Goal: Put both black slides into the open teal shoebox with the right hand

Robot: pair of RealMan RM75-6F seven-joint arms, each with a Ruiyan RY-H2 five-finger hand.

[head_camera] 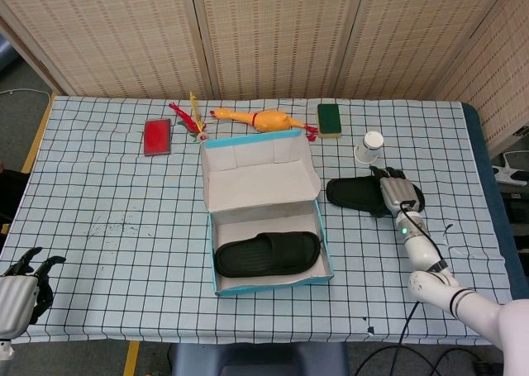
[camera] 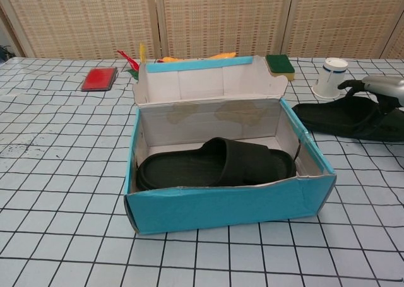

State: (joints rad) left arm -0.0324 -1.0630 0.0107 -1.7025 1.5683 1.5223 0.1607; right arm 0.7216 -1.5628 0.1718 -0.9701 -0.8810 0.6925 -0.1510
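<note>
The right hand (head_camera: 398, 196) lies on top of a black slide (head_camera: 359, 193) on the checked tablecloth (head_camera: 107, 194), its fingers draped over the strap; whether they actually grip it cannot be told from either view. This slide sits just right of the open teal shoebox (head_camera: 273, 281), and a white cup (head_camera: 369, 146) stands near it on the far side. A second black slide (camera: 214, 164) lies inside the box. Beyond the box are a rubber chicken (head_camera: 256, 119), a green sponge (head_camera: 330, 118) and a red card (head_camera: 157, 136). The left hand (head_camera: 21, 292) hovers above the near left table edge, fingers apart, holding nothing.
</note>
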